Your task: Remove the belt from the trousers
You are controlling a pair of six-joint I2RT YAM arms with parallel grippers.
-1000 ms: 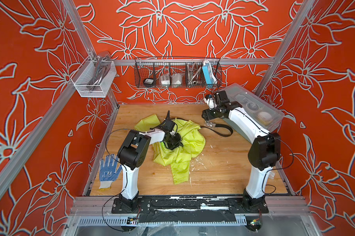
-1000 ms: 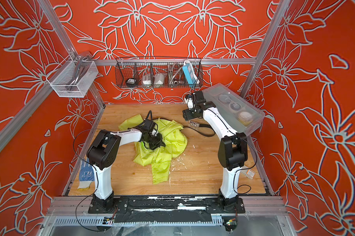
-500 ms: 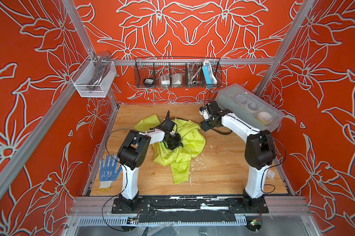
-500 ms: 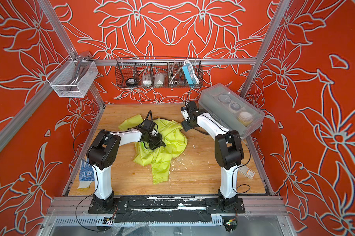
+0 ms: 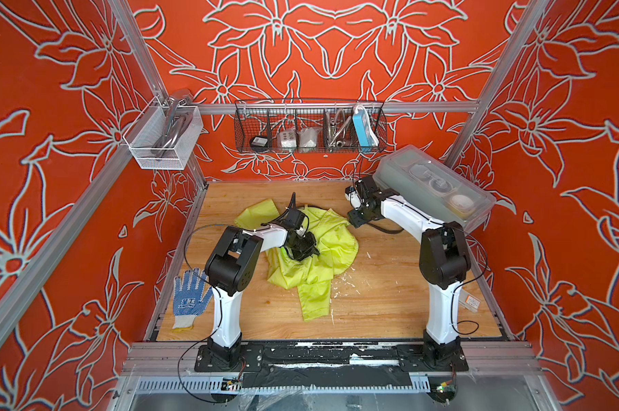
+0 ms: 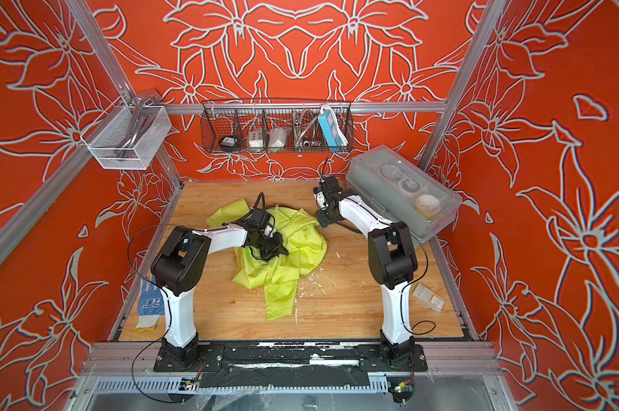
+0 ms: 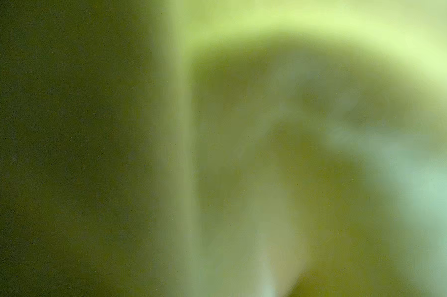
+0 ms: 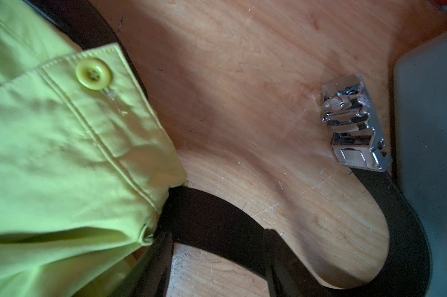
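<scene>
Left claw (image 5: 302, 246) closed, buried in trousers (image 5: 322, 270) mid-surface (image 5: 372, 302); we judge it pins them. Farther back, right claw (image 5: 357, 223) part-open, straddling belt (image 8: 212, 218) beside waistband, not yet clamped. Buckle (image 8: 353, 123) lies free beyond. Step: grasping strap. Next we need firm clamp, then pull away from loops.

You are looking into a robot lab test cell: an aluminium frame (image 5: 336, 106) carries printed orange walls (image 5: 336, 53) around a scratched wooden table (image 5: 389, 302), the left arm (image 5: 226, 313) and right arm (image 5: 439, 313) are bolted to a base rail (image 5: 336, 354), and a wire basket (image 5: 308, 151) of odd parts hangs behind.
</scene>
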